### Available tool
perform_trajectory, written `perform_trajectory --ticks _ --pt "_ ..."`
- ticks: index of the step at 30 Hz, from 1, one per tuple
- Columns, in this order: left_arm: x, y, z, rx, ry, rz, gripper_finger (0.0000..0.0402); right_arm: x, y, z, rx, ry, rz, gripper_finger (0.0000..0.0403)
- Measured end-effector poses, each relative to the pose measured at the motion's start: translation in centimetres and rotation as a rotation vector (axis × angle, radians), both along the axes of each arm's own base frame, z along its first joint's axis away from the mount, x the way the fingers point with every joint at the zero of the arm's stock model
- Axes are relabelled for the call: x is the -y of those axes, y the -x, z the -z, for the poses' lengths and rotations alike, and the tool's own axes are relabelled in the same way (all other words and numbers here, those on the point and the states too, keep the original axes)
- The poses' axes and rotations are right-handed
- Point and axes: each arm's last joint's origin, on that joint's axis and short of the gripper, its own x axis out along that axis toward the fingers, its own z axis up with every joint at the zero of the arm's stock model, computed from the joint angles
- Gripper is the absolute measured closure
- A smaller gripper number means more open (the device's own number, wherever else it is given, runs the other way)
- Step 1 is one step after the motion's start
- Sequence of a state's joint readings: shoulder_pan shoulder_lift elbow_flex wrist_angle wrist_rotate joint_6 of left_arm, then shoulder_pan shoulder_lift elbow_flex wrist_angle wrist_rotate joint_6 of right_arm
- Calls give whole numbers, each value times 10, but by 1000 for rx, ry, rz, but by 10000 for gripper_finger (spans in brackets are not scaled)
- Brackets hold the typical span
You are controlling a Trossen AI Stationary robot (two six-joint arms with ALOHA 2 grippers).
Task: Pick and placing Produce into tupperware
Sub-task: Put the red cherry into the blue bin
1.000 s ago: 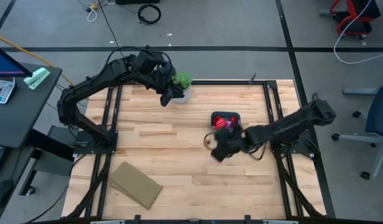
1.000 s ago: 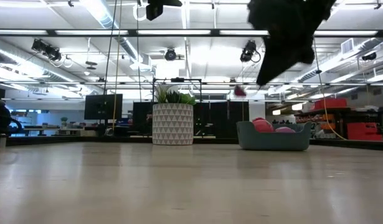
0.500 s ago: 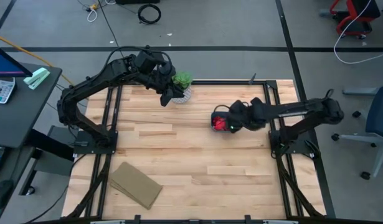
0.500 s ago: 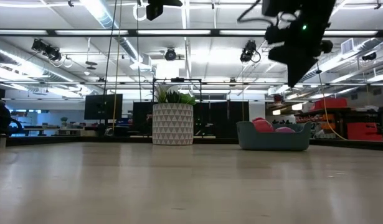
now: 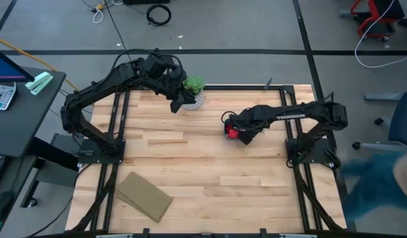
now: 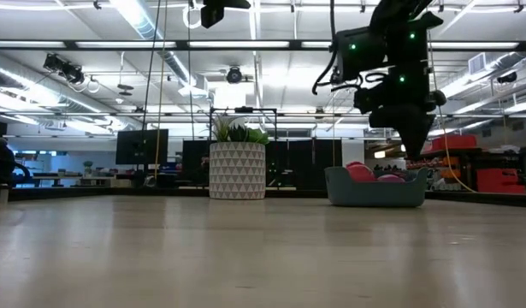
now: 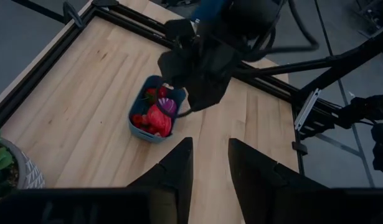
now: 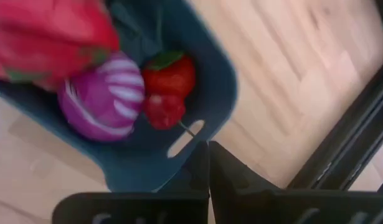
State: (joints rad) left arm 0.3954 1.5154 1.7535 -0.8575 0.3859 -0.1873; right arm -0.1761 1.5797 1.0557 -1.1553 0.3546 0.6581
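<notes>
Teal tupperware (image 5: 239, 127), right of centre in the high view: holds red produce (image 8: 169, 74) and a purple-and-white striped piece (image 8: 103, 102). Right gripper (image 8: 208, 163) hangs directly above the tub, fingers pressed together, holding a small red fruit by its stem. Left gripper (image 7: 208, 163), upper centre beside the potted plant (image 5: 194, 89): fingers slightly parted, empty. Wooden table (image 5: 190, 165).

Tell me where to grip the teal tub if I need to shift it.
Probably the tupperware end wall with the slot handle, pinched over the rim from above. The wall is thin and bare there; the produce fills the middle. The right gripper hangs just over that end.
</notes>
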Motion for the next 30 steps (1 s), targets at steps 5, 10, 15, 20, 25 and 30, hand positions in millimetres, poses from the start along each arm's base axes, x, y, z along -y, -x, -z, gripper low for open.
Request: perform_trajectory --ticks 5,10,15,20,25,30 --pt "0 0 0 0 0 0 294 -5 -4 9 -35 -20 -23 403" --pt "0 0 0 0 0 0 294 -10 -6 10 -46 -21 -46 403" --pt "0 0 0 0 2 -1 294 -18 -3 8 -79 -26 -75 403" --pt "0 0 0 0 2 -1 294 -27 -3 8 -92 -35 -106 403" --pt "0 0 0 0 2 -1 294 -35 -4 8 -92 -36 -144 403" --pt "0 0 0 1 1 -1 294 -36 -6 9 -81 -42 -205 403"
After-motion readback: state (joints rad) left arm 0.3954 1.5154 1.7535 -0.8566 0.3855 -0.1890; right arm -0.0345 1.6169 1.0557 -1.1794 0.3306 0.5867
